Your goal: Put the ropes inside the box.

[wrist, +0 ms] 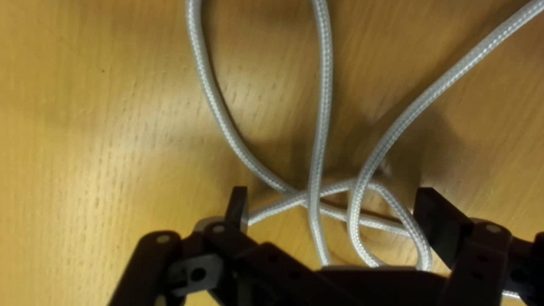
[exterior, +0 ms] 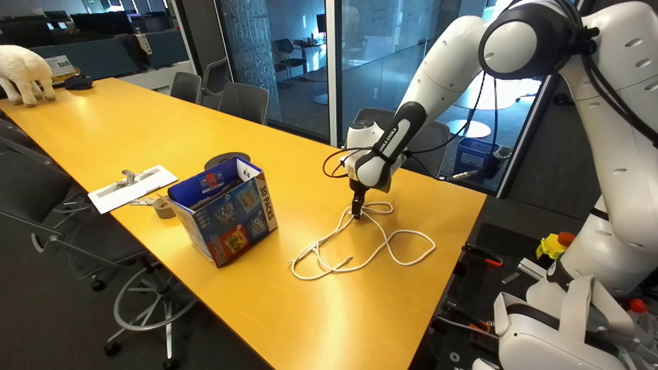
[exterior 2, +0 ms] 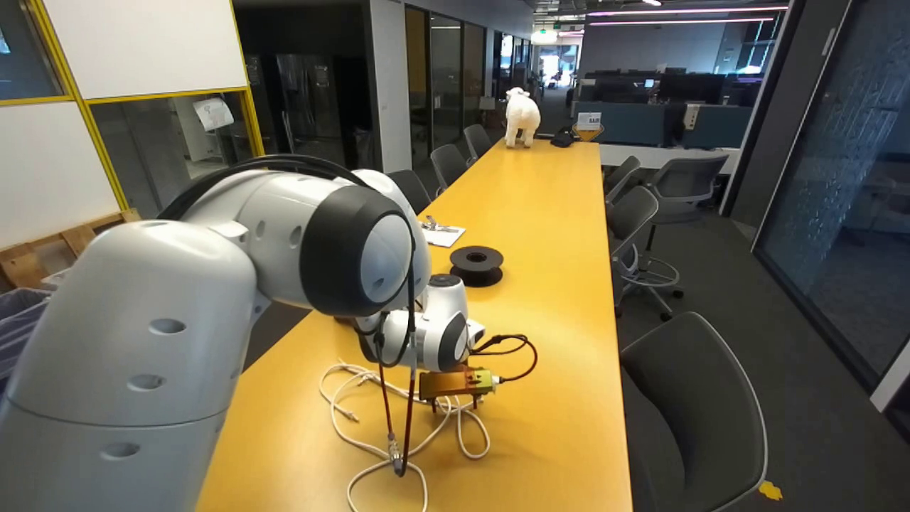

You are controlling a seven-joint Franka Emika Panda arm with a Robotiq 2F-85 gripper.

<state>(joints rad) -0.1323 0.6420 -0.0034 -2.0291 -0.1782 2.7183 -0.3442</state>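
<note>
The whitish rope (exterior: 308, 278) lies in loose crossing loops on the table; it also shows in an exterior view (exterior 2: 488, 439) and the wrist view (wrist: 325, 63). The blue box (exterior: 241, 210) with red and white print stands upright with its top open, to the left of the rope in an exterior view; the arm hides it in the other exterior picture. My gripper (exterior: 357, 213) points down at the rope close to the table. In the wrist view, the fingers (wrist: 331, 204) are wide apart, with several crossing rope strands between them. The gripper also shows in an exterior view (exterior 2: 455, 405).
A black spool (exterior 2: 476, 267) stands behind the box, partly hidden in an exterior view (exterior: 227, 158). A white clipboard (exterior: 133, 187) and a tape roll (exterior: 163, 209) lie beside the box near the table (exterior: 329, 329) edge. Black cables (exterior: 329, 169) hang from the arm.
</note>
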